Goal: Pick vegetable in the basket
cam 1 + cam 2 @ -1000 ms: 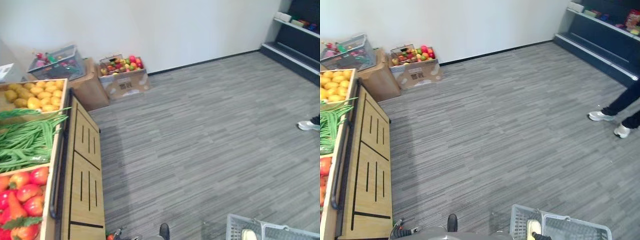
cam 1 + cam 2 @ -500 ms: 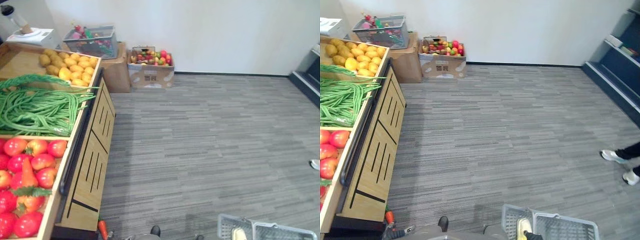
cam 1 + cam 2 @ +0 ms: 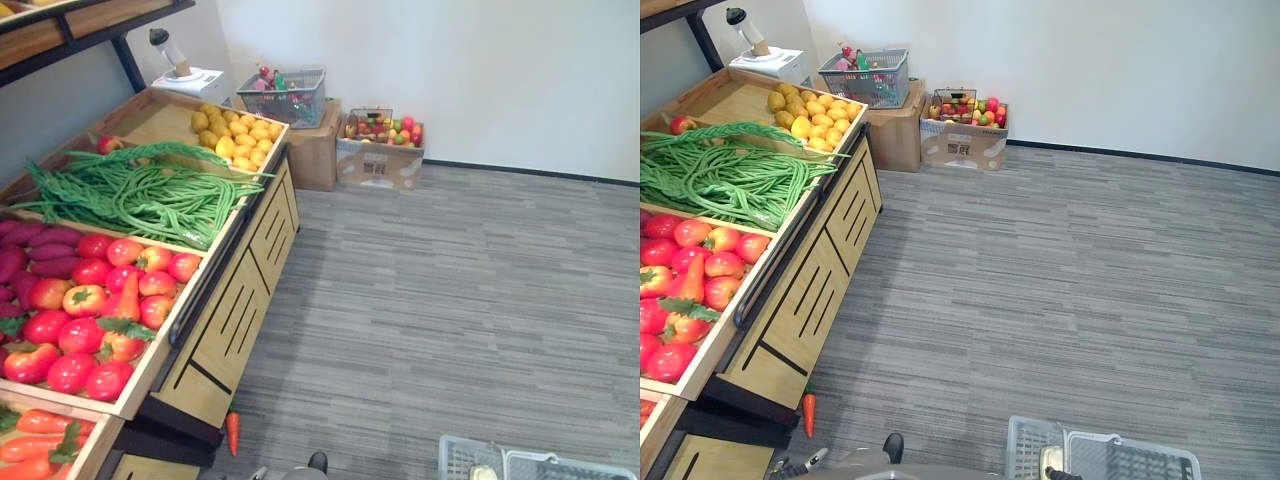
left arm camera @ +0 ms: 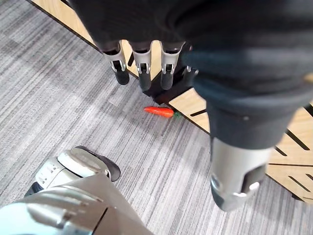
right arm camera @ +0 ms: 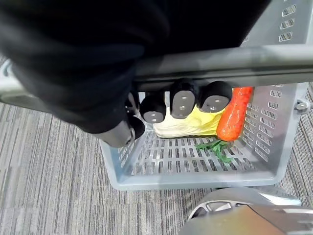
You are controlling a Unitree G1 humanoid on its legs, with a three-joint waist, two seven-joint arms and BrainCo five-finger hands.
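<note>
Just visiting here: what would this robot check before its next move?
1. Right robot hand on the basket handle: ok, fingers curled round it.
2. Left robot hand free: ok, fingers straight, holding nothing.
3. Room in the basket: ok, just a carrot and a pale yellow vegetable inside.
4. Floor by the wooden stand: not ok, a loose carrot lies there.
5. Stand within reach: ok.

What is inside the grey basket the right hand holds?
Inside the grey basket lie an orange carrot with green leaves and a pale yellow vegetable, partly covered by the right hand.
</note>
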